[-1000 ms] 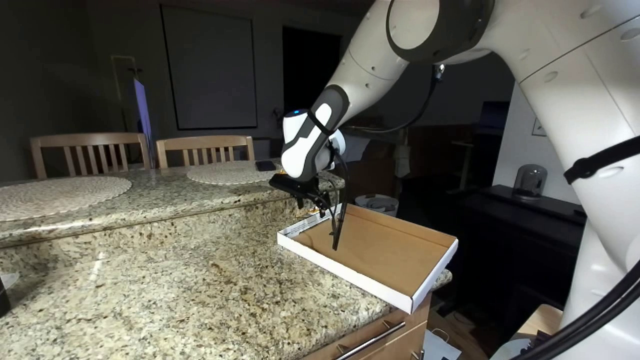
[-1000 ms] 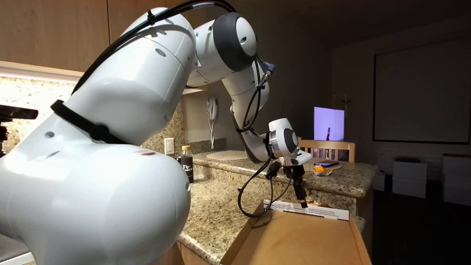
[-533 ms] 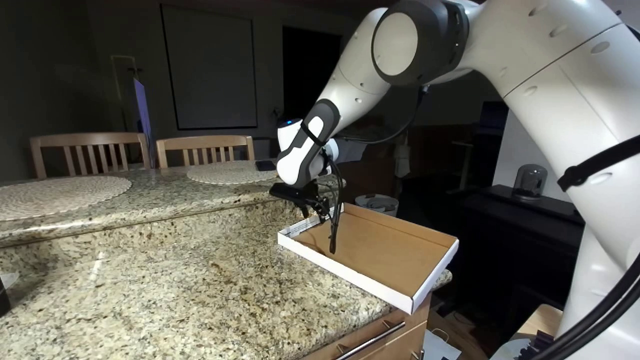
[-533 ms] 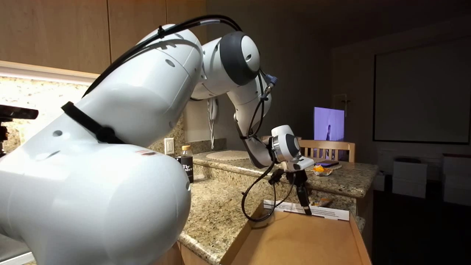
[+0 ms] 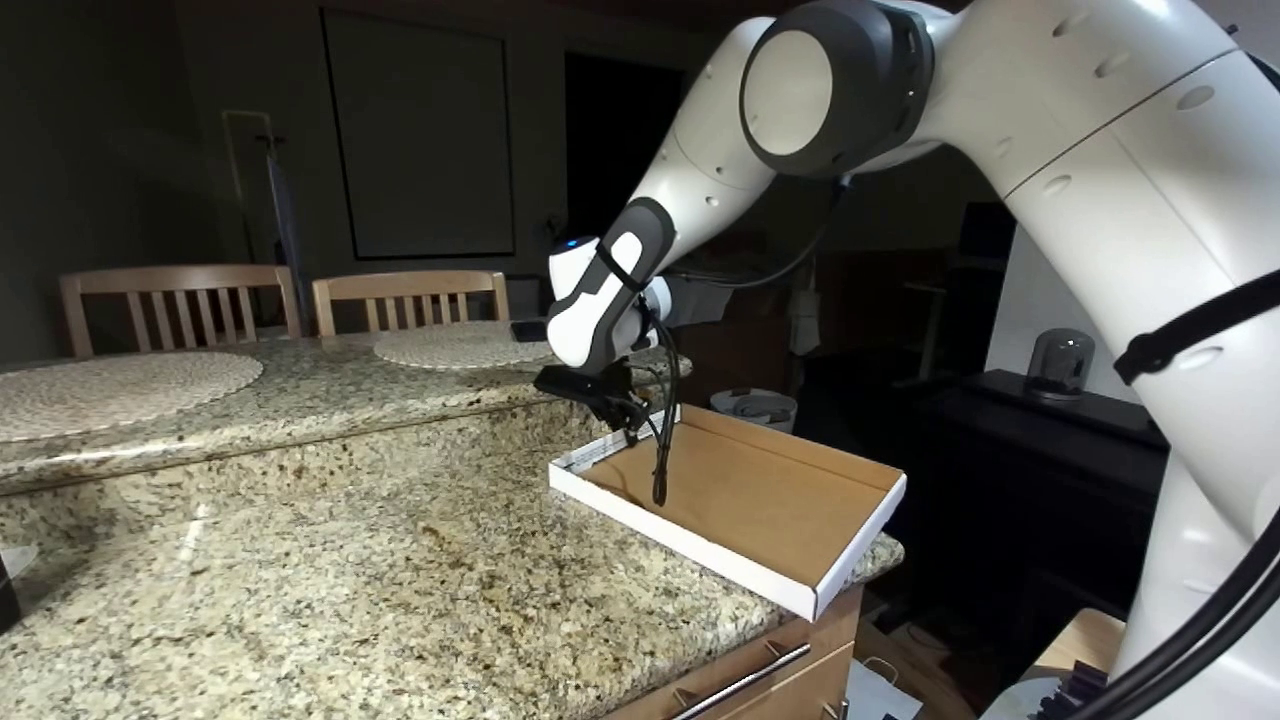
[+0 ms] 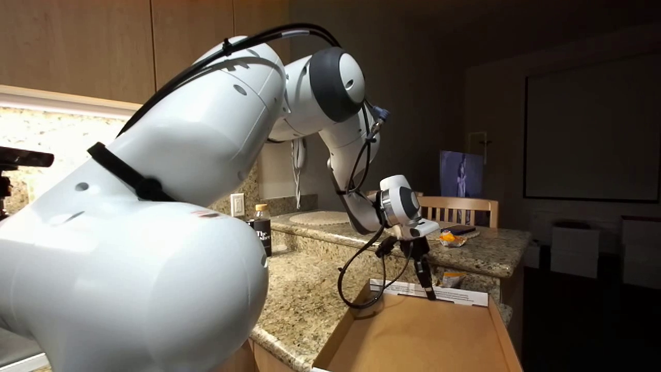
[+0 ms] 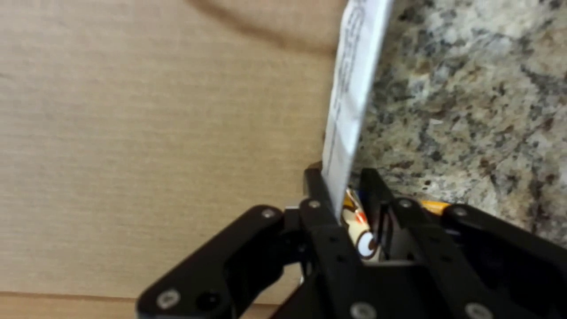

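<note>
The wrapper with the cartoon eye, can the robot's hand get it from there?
Probably yes: in the wrist view, the cartoon-eyed wrapper shows between the fingers of the hand. But the cardboard box's white printed wall runs between them too, so the hand might pinch that as well.

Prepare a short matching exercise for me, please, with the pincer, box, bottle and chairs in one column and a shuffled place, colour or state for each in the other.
Column one
1. Pincer
2. Box
3. Bottle
4. Chairs

Column two
A. Wooden, slat-backed
B. Astride a printed wall
C. Tan-capped, largely black
D. Mostly brown inside, white outside

Right pairs: 1-B, 2-D, 3-C, 4-A
</note>
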Available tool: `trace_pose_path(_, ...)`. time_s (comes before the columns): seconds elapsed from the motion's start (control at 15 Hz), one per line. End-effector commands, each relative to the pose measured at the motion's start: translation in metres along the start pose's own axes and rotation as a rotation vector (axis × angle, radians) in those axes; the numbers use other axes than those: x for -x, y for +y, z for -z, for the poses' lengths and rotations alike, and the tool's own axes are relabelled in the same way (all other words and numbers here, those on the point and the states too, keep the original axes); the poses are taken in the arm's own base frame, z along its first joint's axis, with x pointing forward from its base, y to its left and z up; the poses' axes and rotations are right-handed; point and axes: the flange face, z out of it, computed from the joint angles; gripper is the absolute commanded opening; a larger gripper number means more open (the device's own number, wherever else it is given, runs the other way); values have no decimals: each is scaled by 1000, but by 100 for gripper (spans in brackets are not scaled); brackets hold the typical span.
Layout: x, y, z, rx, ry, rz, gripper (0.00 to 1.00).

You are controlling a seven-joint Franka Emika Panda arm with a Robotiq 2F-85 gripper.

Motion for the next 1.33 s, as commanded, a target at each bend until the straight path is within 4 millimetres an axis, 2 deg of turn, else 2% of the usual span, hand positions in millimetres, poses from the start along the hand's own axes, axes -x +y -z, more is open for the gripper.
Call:
trace_pose_path(0.0,12,5,14,6,-22,18,1)
trace_pose_path(0.27,28,11,17,13,-40,32,2)
trace_pose_path(0.67,63,22,31,6,-56,88,2)
trace_pose_path(0.93,83,21,35,9,-55,104,2)
trace_pose_path(1.07,88,19,37,4,-52,110,34)
trace_pose_path(1.27,89,17,44,-18,-53,100,51)
